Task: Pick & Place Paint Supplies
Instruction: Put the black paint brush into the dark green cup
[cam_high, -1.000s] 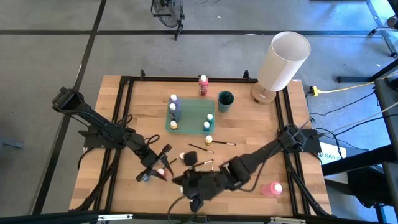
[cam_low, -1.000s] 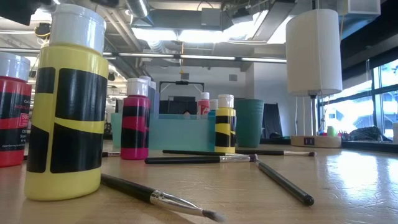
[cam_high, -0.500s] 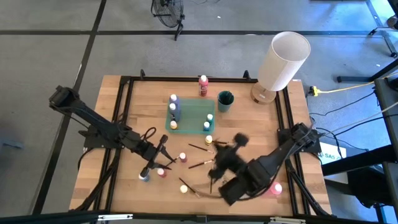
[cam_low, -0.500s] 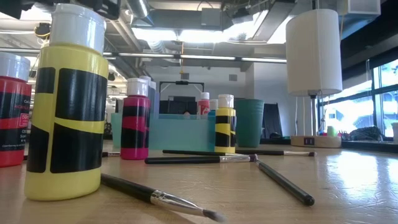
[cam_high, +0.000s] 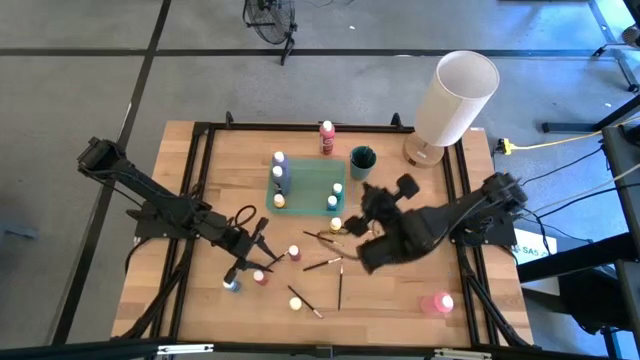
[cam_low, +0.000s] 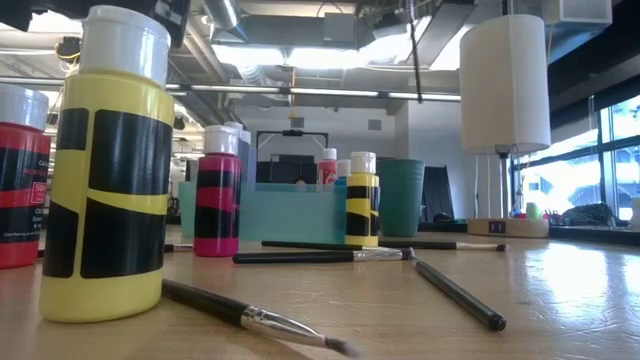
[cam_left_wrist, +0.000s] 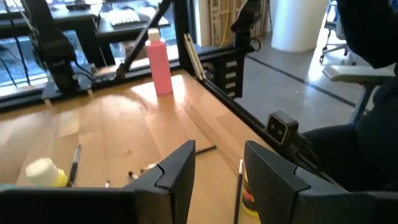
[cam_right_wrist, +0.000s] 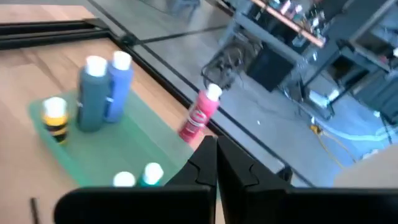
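High view: the left tool (cam_high: 262, 243) hovers with its jaws apart and empty over the loose bottles near the front-left of the tabletop (cam_high: 180, 300): a blue bottle (cam_high: 232, 285), a red bottle (cam_high: 259, 277), a pink-red bottle (cam_high: 294, 252) and a yellow bottle (cam_high: 295, 303). At centre, the green tray (cam_high: 305, 185) holds about 5 bottles, so sorting looks partly done. Several brushes (cam_high: 322, 264) lie loose beside it. The right tool (cam_high: 372, 200), jaws together, hangs by the tray; whether it carries anything I cannot tell. A pink bottle (cam_high: 437, 303) waits at the front-right corner.
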